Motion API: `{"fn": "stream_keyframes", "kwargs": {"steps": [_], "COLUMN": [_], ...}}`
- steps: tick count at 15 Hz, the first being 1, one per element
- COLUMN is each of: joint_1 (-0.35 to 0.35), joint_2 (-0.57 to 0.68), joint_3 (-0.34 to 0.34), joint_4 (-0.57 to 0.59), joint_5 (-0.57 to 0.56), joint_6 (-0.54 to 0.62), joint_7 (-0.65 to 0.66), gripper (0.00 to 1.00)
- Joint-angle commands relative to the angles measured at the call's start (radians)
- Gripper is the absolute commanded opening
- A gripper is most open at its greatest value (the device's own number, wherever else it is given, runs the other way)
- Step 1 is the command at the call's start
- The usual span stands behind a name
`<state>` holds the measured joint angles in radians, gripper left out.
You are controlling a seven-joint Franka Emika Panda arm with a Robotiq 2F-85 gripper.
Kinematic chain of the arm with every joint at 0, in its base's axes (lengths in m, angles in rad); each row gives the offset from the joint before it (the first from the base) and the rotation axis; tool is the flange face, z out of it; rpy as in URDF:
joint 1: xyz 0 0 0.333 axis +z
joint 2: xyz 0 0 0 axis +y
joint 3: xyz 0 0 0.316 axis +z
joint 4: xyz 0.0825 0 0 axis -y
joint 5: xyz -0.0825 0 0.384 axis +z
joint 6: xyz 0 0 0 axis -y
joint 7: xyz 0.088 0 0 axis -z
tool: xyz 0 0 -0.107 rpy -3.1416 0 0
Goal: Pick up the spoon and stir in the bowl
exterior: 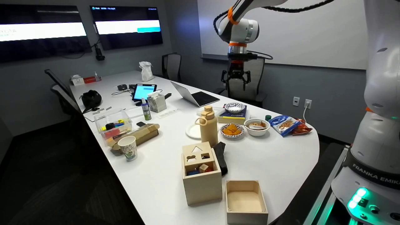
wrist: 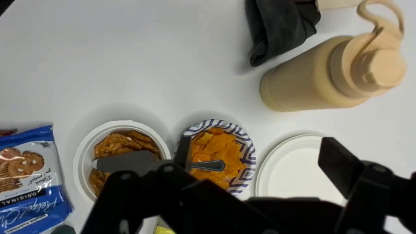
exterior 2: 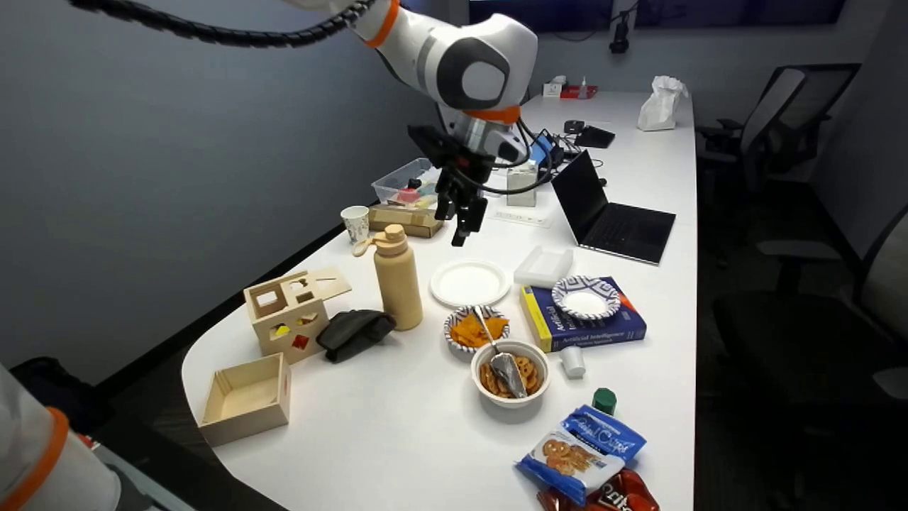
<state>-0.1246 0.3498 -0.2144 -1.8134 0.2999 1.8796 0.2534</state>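
Observation:
The white bowl (exterior 2: pixel 509 403) holds brown pretzel crisps; it also shows in an exterior view (exterior: pixel 257 132) and the wrist view (wrist: pixel 78 169). The silver spoon (exterior 2: pixel 505 370) rests in it, its broad head on the crisps. Its handle (wrist: pixel 210 165) reaches over the patterned bowl of orange chips (wrist: pixel 247 152). My gripper (wrist: pixel 260 157) is open and empty. In both exterior views, the gripper (exterior: pixel 236 82) (exterior 2: pixel 457 223) hangs well above the table, away from the spoon. In the wrist view the left finger covers the middle of the spoon handle.
A tall beige bottle (exterior 2: pixel 399 284) stands near the chip bowl, with a white plate (exterior 2: pixel 469 284) behind. A book (exterior 2: pixel 603 328) bears another patterned bowl (exterior 2: pixel 586 298). Snack bags (exterior 2: pixel 583 454), a green cap (exterior 2: pixel 604 401), a black cloth (exterior 2: pixel 355 333) and wooden boxes (exterior 2: pixel 248 397) lie around.

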Motion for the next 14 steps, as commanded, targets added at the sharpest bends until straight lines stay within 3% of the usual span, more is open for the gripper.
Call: {"fn": "stream_keyframes", "kwargs": {"steps": [1,8,14], "joint_1": [-0.057,-0.118,-0.146], "joint_2": [0.235,0.530,0.689], "joint_3": [0.014,0.019,0.029], "joint_4": [0.244,0.557,0.720], "joint_5": [0.038,0.089,0.124], "joint_6": [-0.098,-0.321,-0.474], "joint_7": [0.138,0.415,0.674], "gripper": [1.00,1.00,1.00]}}
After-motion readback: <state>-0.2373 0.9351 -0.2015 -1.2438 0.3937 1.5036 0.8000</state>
